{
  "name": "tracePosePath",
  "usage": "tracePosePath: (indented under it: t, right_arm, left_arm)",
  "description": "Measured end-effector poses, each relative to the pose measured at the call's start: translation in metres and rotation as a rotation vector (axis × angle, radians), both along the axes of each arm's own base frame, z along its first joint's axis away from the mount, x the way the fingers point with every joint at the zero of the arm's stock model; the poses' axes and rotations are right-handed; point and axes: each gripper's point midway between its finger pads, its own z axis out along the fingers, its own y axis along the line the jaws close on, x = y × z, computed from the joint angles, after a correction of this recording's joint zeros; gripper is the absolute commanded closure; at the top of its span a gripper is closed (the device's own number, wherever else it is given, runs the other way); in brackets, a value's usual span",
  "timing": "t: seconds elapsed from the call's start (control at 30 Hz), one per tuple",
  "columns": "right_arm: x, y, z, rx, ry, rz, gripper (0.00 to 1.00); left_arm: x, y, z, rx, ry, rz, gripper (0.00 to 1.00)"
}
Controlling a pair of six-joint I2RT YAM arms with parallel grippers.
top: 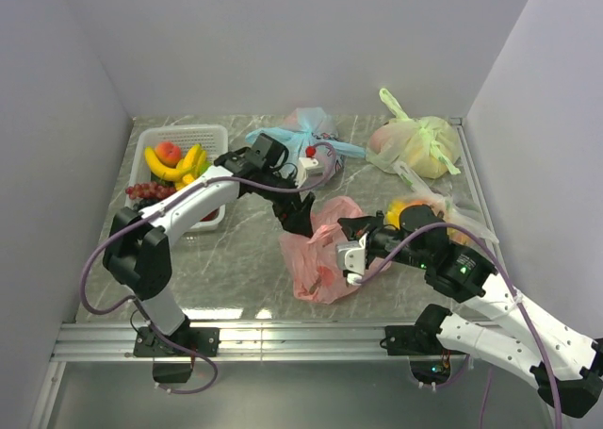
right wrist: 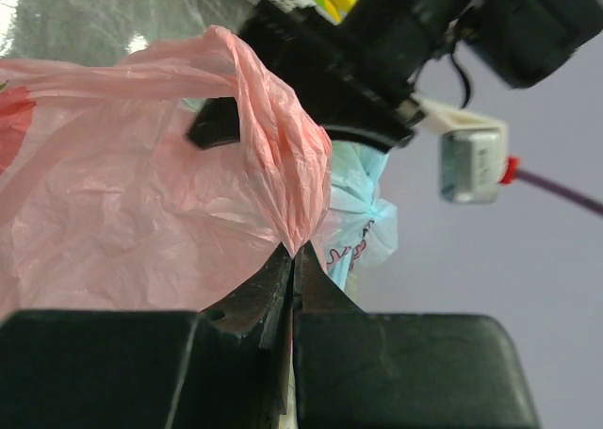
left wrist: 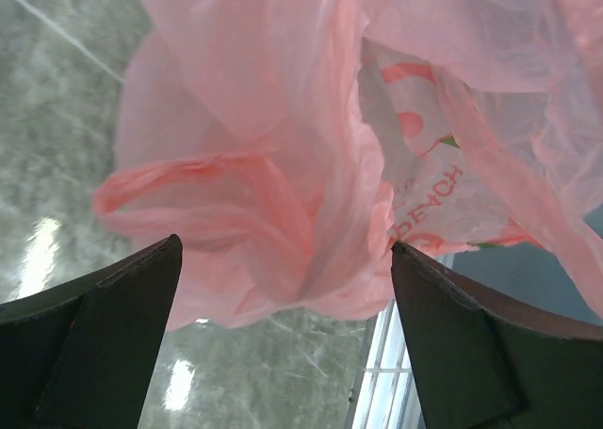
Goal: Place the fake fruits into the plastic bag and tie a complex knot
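The pink plastic bag (top: 320, 250) lies crumpled mid-table, with no knot visible in it. My right gripper (top: 354, 233) is shut on a bunched fold of the bag's edge (right wrist: 283, 156) and holds it up. My left gripper (top: 300, 218) is open just above the bag's far side. In the left wrist view the pink film (left wrist: 283, 165) hangs between and ahead of its spread fingers (left wrist: 113, 325), and the jaws do not pinch it. The fake fruits lie in the white basket (top: 215, 135): yellow bananas (top: 174, 165), a red-orange fruit (top: 169, 152) and purple grapes (top: 149, 191).
A tied light blue bag (top: 306, 132) sits at the back centre. A pale green bag (top: 419, 146) sits at the back right. A clear bag holding yellow fruit (top: 424, 207) lies by the right arm. White walls close in three sides, and a metal rail (top: 283, 339) runs along the near edge.
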Motion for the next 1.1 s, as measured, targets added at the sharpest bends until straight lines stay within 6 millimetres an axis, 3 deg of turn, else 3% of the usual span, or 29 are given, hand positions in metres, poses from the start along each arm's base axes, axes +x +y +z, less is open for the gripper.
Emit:
tracePosePath:
  t: [0.1, 0.13, 0.2, 0.23, 0.27, 0.37, 0.43, 0.53, 0.6, 0.67, 0.77, 0.83, 0.93, 0.97, 1.0, 1.1]
  right_arm:
    - [0.003, 0.000, 0.004, 0.013, -0.010, -0.014, 1.00]
    - [0.003, -0.001, 0.005, 0.016, -0.011, -0.020, 1.00]
    - [0.004, -0.003, 0.006, 0.021, -0.010, -0.036, 1.00]
    - [0.004, -0.005, 0.007, 0.025, -0.009, -0.043, 1.00]
    - [0.004, -0.006, 0.007, 0.028, -0.008, -0.048, 1.00]
    - [0.000, -0.015, 0.008, 0.034, -0.008, -0.070, 1.00]
    - [-0.007, -0.027, 0.002, 0.034, -0.010, -0.083, 1.00]
    - [-0.025, -0.047, -0.028, 0.009, -0.001, -0.084, 1.00]
    - [-0.035, -0.059, -0.051, -0.011, -0.008, -0.078, 1.00]
    - [-0.042, -0.069, -0.071, -0.032, -0.013, -0.076, 0.73]
    - [-0.053, -0.087, -0.092, -0.077, 0.008, -0.097, 0.33]
    - [-0.047, -0.092, -0.093, -0.096, 0.014, -0.136, 0.30]
    - [-0.032, -0.095, -0.086, -0.148, 0.060, -0.223, 0.30]
    - [-0.025, -0.094, -0.075, -0.156, 0.084, -0.263, 0.29]
    - [-0.019, -0.093, -0.060, -0.144, 0.102, -0.302, 0.29]
    - [0.005, -0.081, 0.015, 0.003, 0.122, -0.414, 0.28]
  left_arm:
    - [-0.003, -0.005, -0.008, 0.017, 0.010, -0.012, 0.24]
    - [-0.003, -0.006, -0.011, 0.024, 0.010, -0.013, 0.43]
    - [-0.002, -0.006, -0.016, 0.038, 0.014, -0.015, 0.67]
    - [0.000, -0.005, -0.019, 0.047, 0.017, -0.015, 0.93]
    - [0.002, -0.005, -0.021, 0.054, 0.025, -0.013, 0.99]
    - [0.016, 0.006, -0.021, 0.065, 0.048, 0.014, 0.99]
    - [0.038, 0.025, -0.012, 0.048, 0.064, 0.082, 0.99]
    - [0.075, 0.067, 0.013, -0.018, 0.086, 0.204, 1.00]
    - [0.080, 0.082, 0.034, -0.076, 0.122, 0.229, 1.00]
    - [0.074, 0.083, 0.045, -0.096, 0.155, 0.212, 0.99]
    - [0.084, 0.085, 0.048, -0.086, 0.125, 0.198, 0.99]
    - [0.092, 0.086, 0.048, -0.077, 0.117, 0.193, 0.99]
    - [0.095, 0.079, 0.044, -0.055, 0.125, 0.190, 0.99]
    - [0.094, 0.077, 0.043, -0.047, 0.136, 0.195, 0.99]
    - [0.091, 0.074, 0.042, -0.035, 0.149, 0.202, 1.00]
    - [0.091, 0.066, 0.044, -0.023, 0.170, 0.227, 1.00]
